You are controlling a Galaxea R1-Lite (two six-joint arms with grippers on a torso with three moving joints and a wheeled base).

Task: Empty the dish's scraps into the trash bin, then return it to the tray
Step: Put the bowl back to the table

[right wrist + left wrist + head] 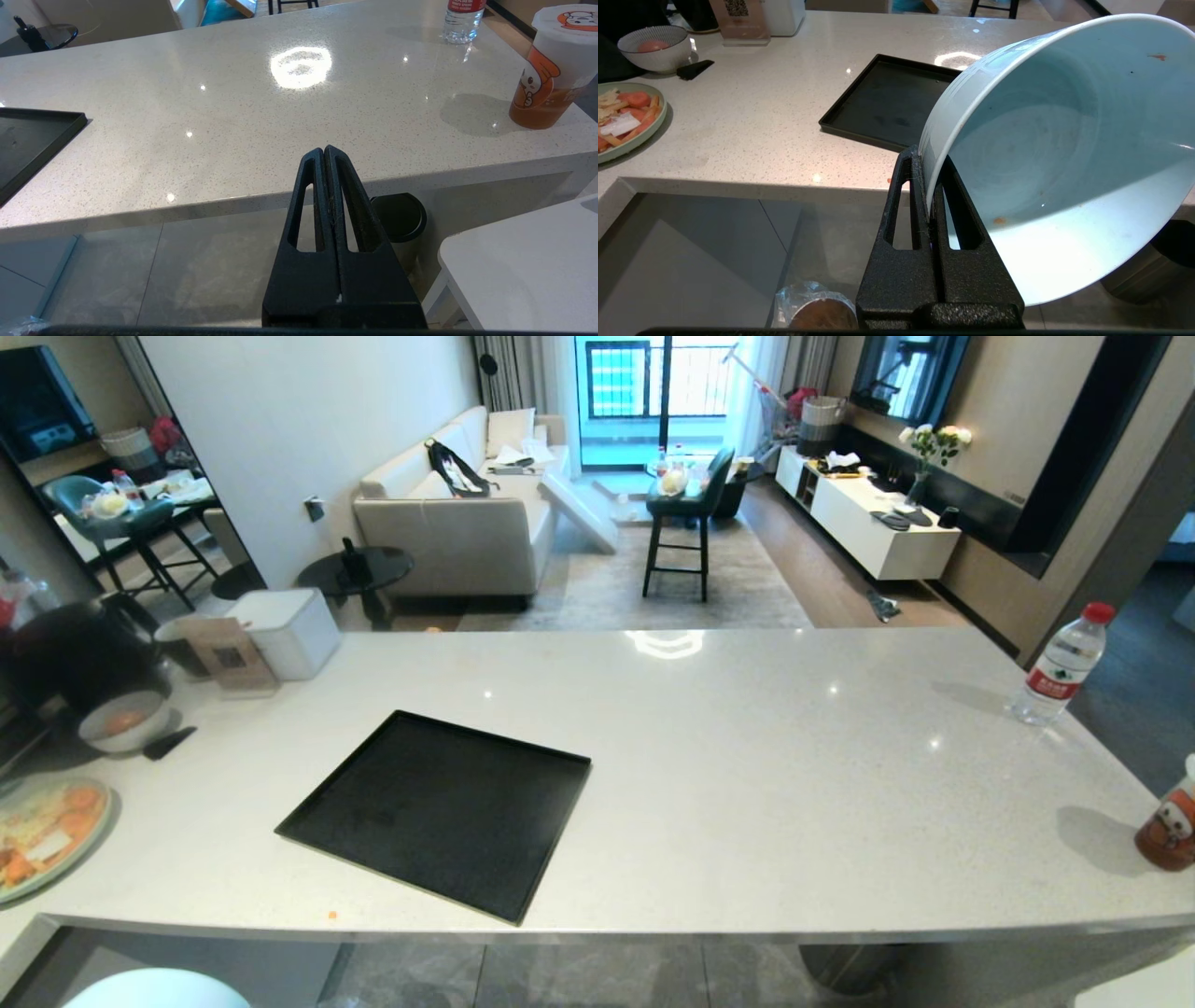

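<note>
Jaws of the left gripper [930, 186] pinch the rim of the dish [1059, 158], apparently emptied (only smears show), held off the table's near edge. Returning it to the tray [439, 807] remains. Right gripper [329, 186] idles, closed.

open counter [766, 728] around bare tray [439, 812]; plate [42, 831], bowl [123, 721] far left

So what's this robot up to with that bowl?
Its left gripper is pinching the rim of a pale blue bowl, held tilted below the counter's edge. The bowl looks nearly empty, only a few specks left, and the lined bin sits on the floor beneath. The black tray on the counter is bare, waiting for the bowl. The right gripper is shut and idle, holding nothing.
</note>
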